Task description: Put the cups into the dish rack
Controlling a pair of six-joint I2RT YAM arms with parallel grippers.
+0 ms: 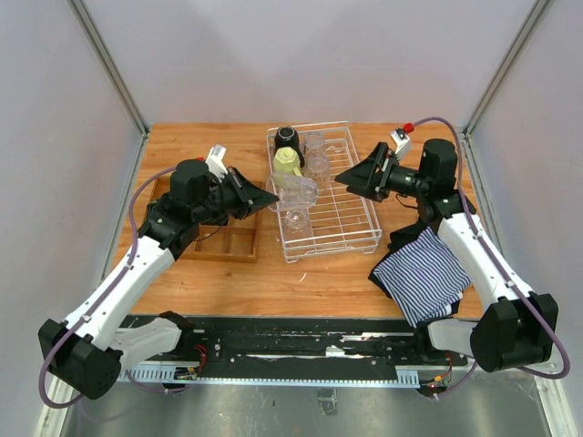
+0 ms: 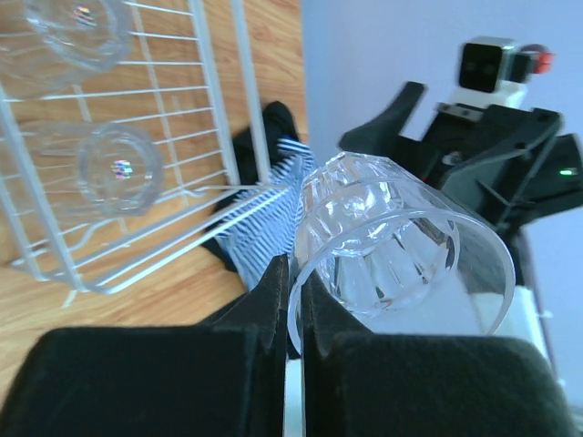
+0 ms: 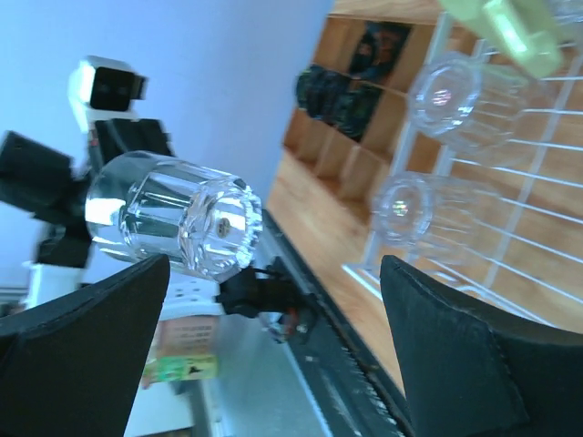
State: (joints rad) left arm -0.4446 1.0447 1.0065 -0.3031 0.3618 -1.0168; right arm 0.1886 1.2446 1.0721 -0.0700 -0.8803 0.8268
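Wood table [image 1: 273, 282] bears the rack [image 1: 351, 218] below both grippers, where left gripper [image 1: 272, 197] pinches 1 tumbler [image 1: 297, 191] by its rim, jutting ahead, and right gripper [image 1: 342, 178], opposite, stands spread wide, empty.

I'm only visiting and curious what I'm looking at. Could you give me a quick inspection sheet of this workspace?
Surface: wooden table.
Job's things: white dish rack holds a black mug, a yellow-green mug and clear tumblers.
Clutter: striped cloth by the right arm; wooden tray left of the rack.
Tools: left tool shut on the rim of a tumbler at the rack's left side; right tool open, empty.
Cables: purple cables along both arms.
Surroundings: pale walls on three sides.
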